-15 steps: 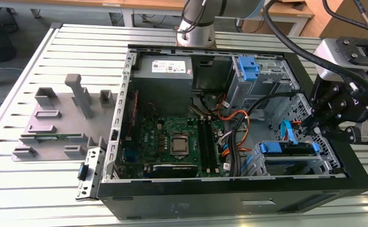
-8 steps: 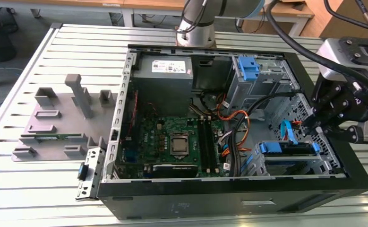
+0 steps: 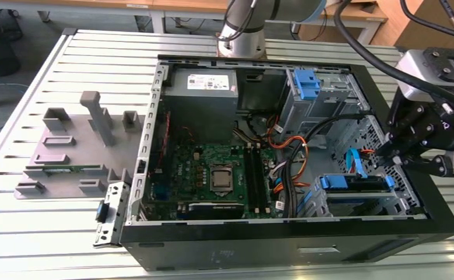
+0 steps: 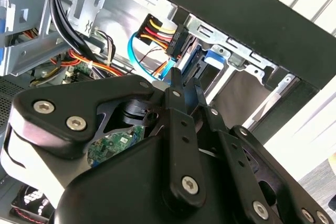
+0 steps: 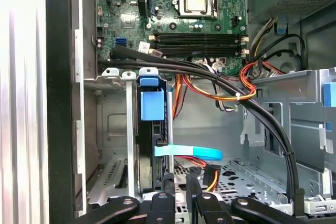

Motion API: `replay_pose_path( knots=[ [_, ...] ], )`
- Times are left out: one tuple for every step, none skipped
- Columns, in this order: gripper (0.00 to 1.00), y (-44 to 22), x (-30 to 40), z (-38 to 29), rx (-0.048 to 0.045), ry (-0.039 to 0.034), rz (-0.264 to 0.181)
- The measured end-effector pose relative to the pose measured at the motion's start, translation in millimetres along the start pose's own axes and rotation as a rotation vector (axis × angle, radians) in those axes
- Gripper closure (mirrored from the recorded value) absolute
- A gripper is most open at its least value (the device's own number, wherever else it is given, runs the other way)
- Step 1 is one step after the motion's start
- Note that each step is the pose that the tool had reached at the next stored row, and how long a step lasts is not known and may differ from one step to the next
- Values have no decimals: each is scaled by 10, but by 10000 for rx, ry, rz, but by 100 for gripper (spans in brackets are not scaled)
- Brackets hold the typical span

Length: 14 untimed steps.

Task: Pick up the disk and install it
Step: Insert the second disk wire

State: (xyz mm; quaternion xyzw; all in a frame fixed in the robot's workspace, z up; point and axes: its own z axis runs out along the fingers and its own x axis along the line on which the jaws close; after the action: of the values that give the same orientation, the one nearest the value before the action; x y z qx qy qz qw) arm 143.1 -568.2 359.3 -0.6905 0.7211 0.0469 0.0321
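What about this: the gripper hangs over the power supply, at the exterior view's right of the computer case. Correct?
Not the power supply: in the exterior view the gripper hangs at the disk in its drive cage, at the right of the computer case.

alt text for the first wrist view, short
Looking into an open computer case: the disk in its blue carrier stands seated in a metal drive cage, with the tool just beside its near end. Black cables cross towards a green motherboard beyond.
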Motion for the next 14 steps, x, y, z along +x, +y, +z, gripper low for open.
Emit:
replay_pose_path(
  knots=[
    [76,-6,-2,1,-2,0,-20],
    [76,-9,-3,2,-3,1,-27],
    [76,-9,-3,2,-3,1,-28],
    [76,-9,-2,2,-4,1,-29],
    [76,-9,-2,2,-4,0,-30],
    [76,-10,-2,2,-4,1,-31],
    [76,-10,-2,2,-4,1,-31],
    [76,-10,-2,2,-4,1,-31],
    [76,-10,-2,2,-3,1,-31],
    [76,-10,-2,2,-4,1,-31],
    [76,-10,-3,2,-4,1,-32],
    [76,-10,-2,2,-4,1,-32],
    [76,-10,-2,2,-4,1,-32],
    [76,-10,-2,2,-4,1,-32]
  ],
)
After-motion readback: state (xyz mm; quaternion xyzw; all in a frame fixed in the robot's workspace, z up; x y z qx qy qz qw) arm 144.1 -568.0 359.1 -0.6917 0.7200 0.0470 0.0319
